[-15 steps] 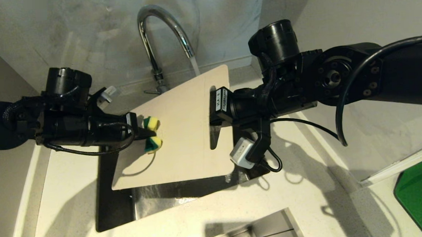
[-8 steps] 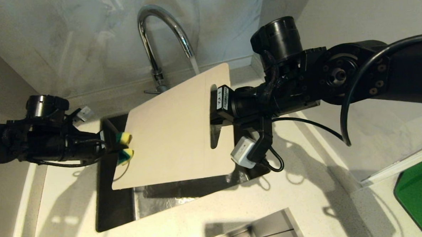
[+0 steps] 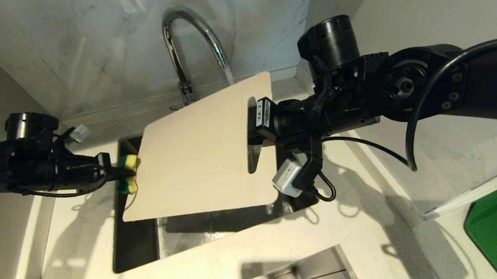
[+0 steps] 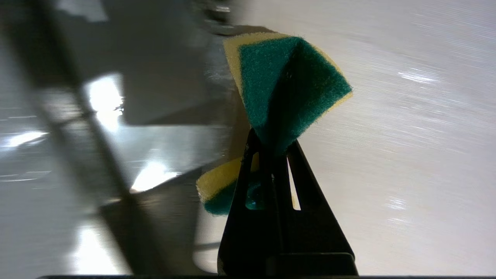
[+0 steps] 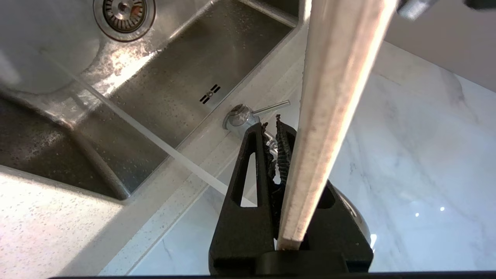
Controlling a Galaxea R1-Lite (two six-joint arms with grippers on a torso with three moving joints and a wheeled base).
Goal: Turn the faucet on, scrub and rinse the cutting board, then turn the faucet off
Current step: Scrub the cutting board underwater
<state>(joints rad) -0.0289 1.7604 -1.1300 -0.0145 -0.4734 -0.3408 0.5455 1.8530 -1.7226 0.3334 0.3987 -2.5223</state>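
Over the steel sink [image 3: 140,245], the right gripper [image 3: 252,133], jaws clamped on its slotted end, holds the cutting board [image 3: 195,158] tilted under the running faucet [image 3: 185,45]. The left gripper [image 3: 118,173], jaws pinched tight on a folded yellow-green sponge [image 3: 129,174], sits at the board's far edge. The tap is on and scrubbing appears under way; rinsing and shut-off remain. The right wrist view shows the drain [image 5: 124,11] and the faucet's side lever [image 5: 271,107].

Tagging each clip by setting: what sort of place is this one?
Most likely a home-style kitchen sink area: a stainless sink set in a speckled countertop, a chrome gooseneck faucet running water, and marble-look wall panels.
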